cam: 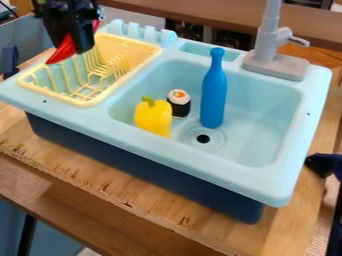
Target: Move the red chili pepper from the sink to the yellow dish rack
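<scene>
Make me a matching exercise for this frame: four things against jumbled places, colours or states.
1. Red object
2. Bottle
3. Pepper
4. Sushi roll

A. Yellow with a green stem
B. Upright, right beside the drain
C. At the pincer
D. Dark sides, white top with an orange centre

Pairs: 1-C, 2-B, 3-A, 4-D

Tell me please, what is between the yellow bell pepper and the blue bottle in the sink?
The camera view shows a sushi roll between the yellow bell pepper and the blue bottle, set slightly toward the back of the sink.
</scene>
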`<state>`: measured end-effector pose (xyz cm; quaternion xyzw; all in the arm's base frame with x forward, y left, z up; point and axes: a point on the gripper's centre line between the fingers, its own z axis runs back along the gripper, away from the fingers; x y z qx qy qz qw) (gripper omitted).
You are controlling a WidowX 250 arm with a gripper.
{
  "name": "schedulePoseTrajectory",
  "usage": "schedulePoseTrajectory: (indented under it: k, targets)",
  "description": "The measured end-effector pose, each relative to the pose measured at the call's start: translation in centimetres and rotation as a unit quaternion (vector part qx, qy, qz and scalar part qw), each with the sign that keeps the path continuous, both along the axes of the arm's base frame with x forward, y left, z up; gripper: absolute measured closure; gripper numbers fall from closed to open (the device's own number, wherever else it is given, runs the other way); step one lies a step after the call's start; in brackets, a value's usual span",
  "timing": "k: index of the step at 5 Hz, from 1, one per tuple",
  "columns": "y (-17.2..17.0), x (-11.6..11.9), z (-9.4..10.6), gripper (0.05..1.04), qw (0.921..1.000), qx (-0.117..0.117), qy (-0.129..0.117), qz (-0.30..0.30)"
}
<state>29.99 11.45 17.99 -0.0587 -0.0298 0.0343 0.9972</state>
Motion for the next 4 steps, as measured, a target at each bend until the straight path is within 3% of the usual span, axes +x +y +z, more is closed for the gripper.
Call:
schedulePoseTrajectory:
  k: [1, 2, 3, 4]
  targets:
    - [1.1, 0.2, -2.1, 0.663, 0.9998, 0.0, 0.019, 0.008]
    - [2.2, 0.6, -2.9, 0.663, 0.9988, 0.043, 0.011, 0.021]
    - [2.2, 1.3, -3.7, 0.663, 0.9986, 0.048, 0.015, 0.018]
    - [2.0, 2.5, -4.6, 0.663, 0.9991, 0.037, 0.019, 0.001]
